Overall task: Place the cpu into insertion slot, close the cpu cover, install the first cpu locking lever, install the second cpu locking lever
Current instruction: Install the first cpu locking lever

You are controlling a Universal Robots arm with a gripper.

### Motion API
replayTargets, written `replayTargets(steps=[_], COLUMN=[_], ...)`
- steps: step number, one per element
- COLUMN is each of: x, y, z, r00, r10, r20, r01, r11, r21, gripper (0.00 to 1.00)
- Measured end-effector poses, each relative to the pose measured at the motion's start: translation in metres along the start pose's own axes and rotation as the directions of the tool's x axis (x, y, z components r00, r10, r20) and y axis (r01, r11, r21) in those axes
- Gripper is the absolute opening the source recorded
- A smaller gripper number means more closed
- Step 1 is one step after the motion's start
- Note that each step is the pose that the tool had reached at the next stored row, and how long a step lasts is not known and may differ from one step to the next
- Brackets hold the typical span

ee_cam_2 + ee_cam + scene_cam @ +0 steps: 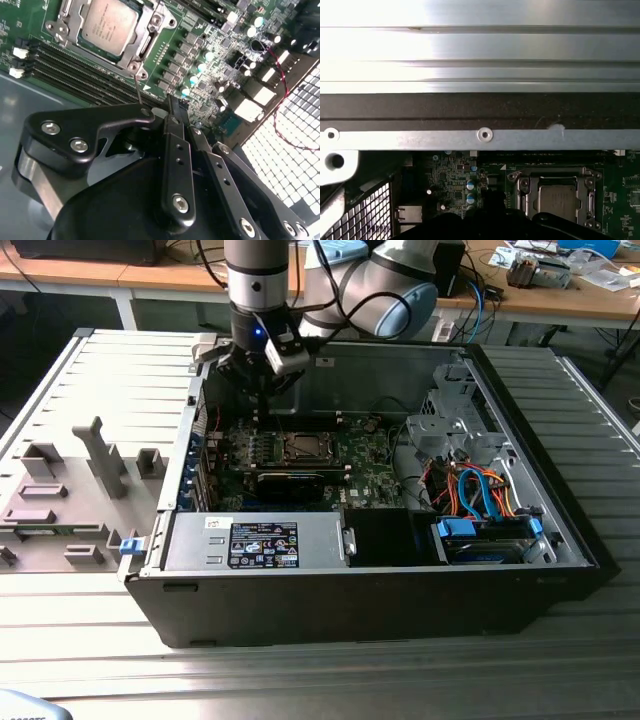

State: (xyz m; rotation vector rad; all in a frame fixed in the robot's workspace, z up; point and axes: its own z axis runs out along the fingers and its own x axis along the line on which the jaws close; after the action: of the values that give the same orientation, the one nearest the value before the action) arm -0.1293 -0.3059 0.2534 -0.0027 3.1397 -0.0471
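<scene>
Hanging over the far part of the open computer case (560, 540), the tool (262, 375) is above the green motherboard (365, 475), near the back wall of the case. In the second wrist view the black fingers (176, 150) of the tool come together to a narrow tip, and they appear closed with nothing between them. The tip is just above the board, beside the long black memory slots (75, 75), and a thin metal lever (138, 90) stands up between the tip and the socket.

The cpu (109, 25) lies flat in the insertion slot (150, 42), its silvery top visible. The cpu cover (70, 17) is down around it, so the chip shows through the square opening. In the first wrist view the cpu (554, 200) is seen in the same place, inside the metal frame of the cpu cover (521, 186).

In the exterior view the socket (300, 447) is near the middle of the board, just in front of the tool. The case lies on a grey ribbed worktop (320, 680), with a grey fixture plate (70, 500) at the exterior view's left.
</scene>
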Motion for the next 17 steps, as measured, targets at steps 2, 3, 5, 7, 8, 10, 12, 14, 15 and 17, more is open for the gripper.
replayTargets(steps=[2,3,5,7,8,10,12,14,15,17], x=[0.0006,0.0015,0.0022,0.0023,0.0022,0.0021,-0.0001,-0.0058,-0.0081,-0.0107], y=[0.0014,0.0019,0.0020,0.0023,0.0028,0.0029,0.0031,0.0030,0.0030,0.0030], z=[-0.0001,0.0000,-0.0001,-0.0005,-0.0009,-0.0039,-0.0043,-0.0043,-0.0043,-0.0044], r00=[1.0000,1.0000,1.0000,1.0000,1.0000,1.0000,1.0000,1.0000,1.0000,1.0000], r10=[0.000,0.000,0.000,0.000,0.000,0.000,0.000,0.000,0.000,0.000], r20=[-0.0001,0.0002,0.0000,0.0001,0.0002,0.0002,0.0002,-0.0010,-0.0015,-0.0022], r01=[0.000,0.000,0.000,0.000,0.000,0.000,0.000,0.000,0.000,0.000], r11=[1.0000,1.0000,0.9998,0.9997,0.9996,0.9993,0.9990,0.9989,0.9989,0.9989], r21=[-0.0026,-0.0097,-0.0192,-0.0246,-0.0280,-0.0372,-0.0452,-0.0460,-0.0460,-0.0459], gripper=[0.11,0.11,0.11,0.11,0.11,0.11,0.11,0.11,0.11,0.11])
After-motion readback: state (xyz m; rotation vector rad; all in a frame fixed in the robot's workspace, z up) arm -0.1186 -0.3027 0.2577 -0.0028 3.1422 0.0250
